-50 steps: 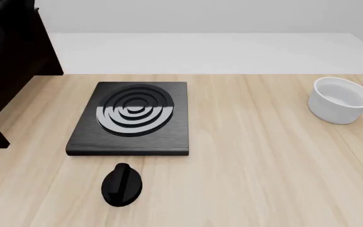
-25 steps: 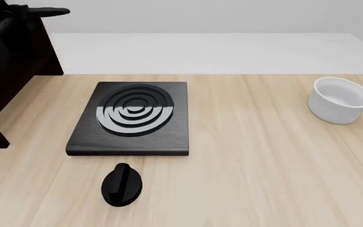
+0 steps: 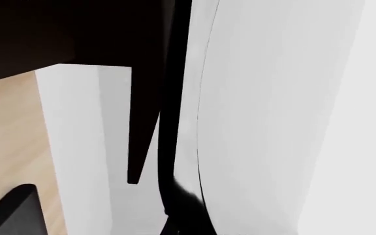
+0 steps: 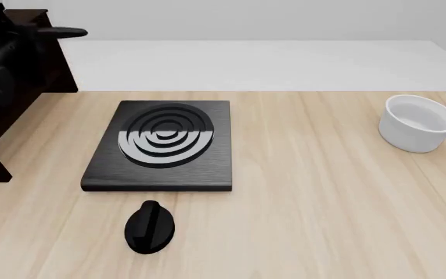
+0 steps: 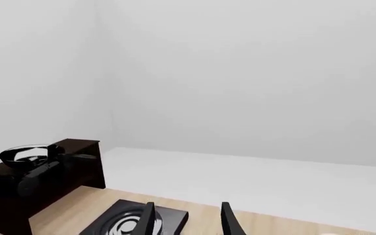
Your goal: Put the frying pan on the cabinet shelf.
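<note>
Front cam, near to far: black knob (image 4: 150,227) lay on the table (image 4: 324,197) nearest the cam. Just behind it, apart, sat the black stove plate (image 4: 161,146) w/ concentric rings. White bowl (image 4: 417,123) stood upright far right, well apart from the plate.

Cabinet (image 4: 29,70) stood at far left, very dark. Left arm (image 4: 2,58) hung in front of its top, dark on dark, hard to separate. Pan handle (image 4: 62,32) stuck out level to the right past the cabinet's top edge.

R wrist cam: right gripper (image 5: 188,221) was up high over the table, fingers apart w/ a clear gap, nothing between them. Stove plate (image 5: 135,220) showed below the tips. Further off, pan (image 5: 23,154) was level at the cabinet (image 5: 70,171) top, shiny inside facing up, handle toward the plate side. Left gripper (image 5: 35,172) was at the handle; couldn't tell if it gripped it, nor if the pan touched the shelf or hung just above.

L wrist cam: too close; only dark cabinet (image 3: 57,34) board, a thin black curved edge, wall, some table and a corner of the stove plate. Fingers not distinguishable.
</note>
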